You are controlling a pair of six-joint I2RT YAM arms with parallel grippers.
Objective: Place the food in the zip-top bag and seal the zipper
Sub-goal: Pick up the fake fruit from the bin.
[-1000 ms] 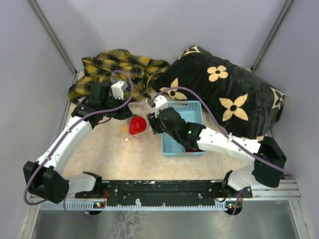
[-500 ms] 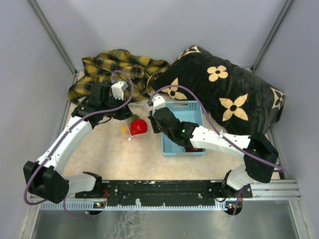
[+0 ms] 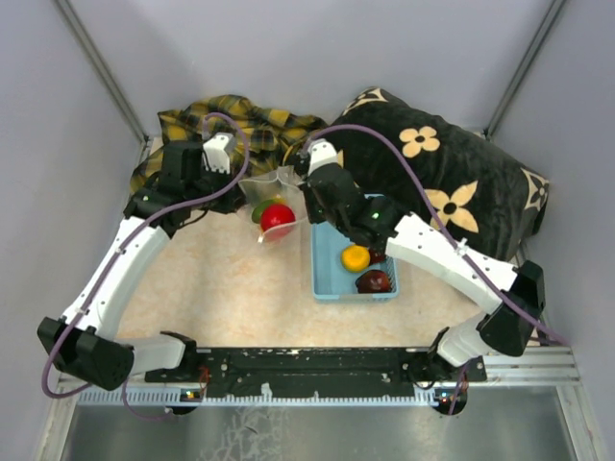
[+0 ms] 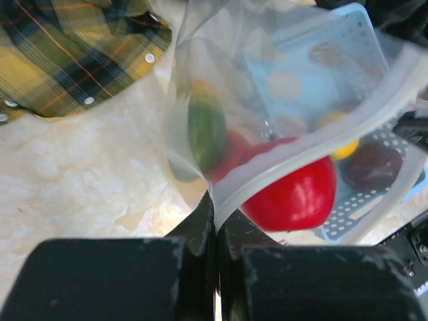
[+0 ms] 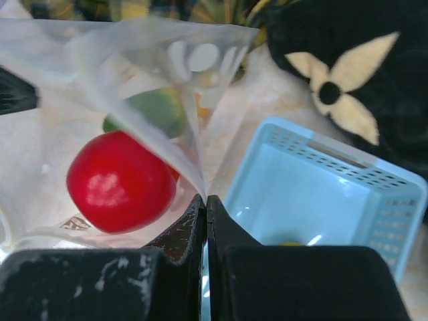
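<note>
The clear dotted zip-top bag (image 3: 274,195) hangs between my two grippers, just left of the light-blue basket (image 3: 332,280). Inside it are a red fruit (image 3: 278,218) and an elongated green piece (image 3: 259,209). My left gripper (image 4: 217,215) is shut on the bag's mouth edge, where the whitish zipper strip (image 4: 321,144) runs. My right gripper (image 5: 205,199) is shut on the bag's opposite edge, with the red fruit (image 5: 120,182) just beyond it. An orange-yellow fruit (image 3: 356,257) and a dark maroon fruit (image 3: 374,280) lie in the basket.
A yellow plaid cloth (image 3: 231,130) lies bunched at the back left. A black pillow with cream flowers (image 3: 442,187) fills the back right, touching the basket's far end. Grey walls close in on three sides.
My right gripper has shut on the bag's edge. Both arms have carried the bag toward the back. The right arm no longer covers the basket's near part, so the orange-yellow and maroon fruits now show.
</note>
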